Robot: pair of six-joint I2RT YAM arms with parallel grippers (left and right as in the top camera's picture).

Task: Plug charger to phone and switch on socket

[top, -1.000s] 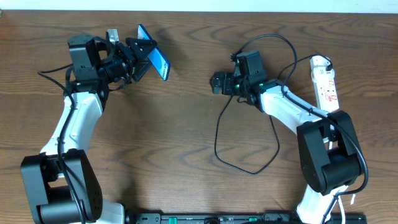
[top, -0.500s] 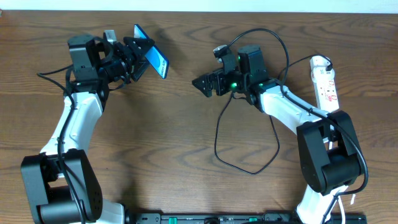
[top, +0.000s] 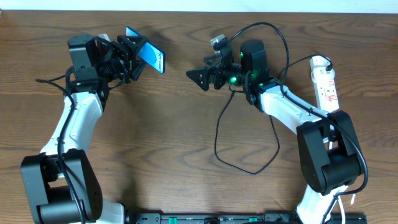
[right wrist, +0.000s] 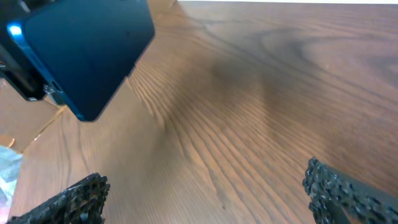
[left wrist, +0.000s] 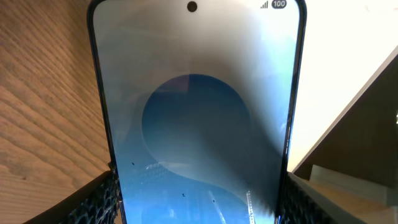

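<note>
My left gripper [top: 132, 55] is shut on the phone [top: 149, 57] and holds it up off the table at the back left. Its blue screen [left wrist: 199, 112] fills the left wrist view, clamped between both pads [left wrist: 99, 200]. My right gripper [top: 198, 76] is open and empty. It hovers right of the phone, pointing at it. The right wrist view shows the phone's dark back [right wrist: 87, 56] ahead of the right gripper [right wrist: 205, 199]. The charger [top: 216, 140] loops loosely over the table below the right arm, and I cannot make out its plug tip. The white socket [top: 326, 81] lies at the far right.
A thicker black cable [top: 273, 31] arcs over the right arm at the back. The socket's white cord [top: 305, 60] runs off its rounded end. The far table edge [top: 199, 11] is close behind both grippers.
The right gripper has risen and swung left and back towards the phone, still open. The left gripper has shifted the phone slightly left and back.
</note>
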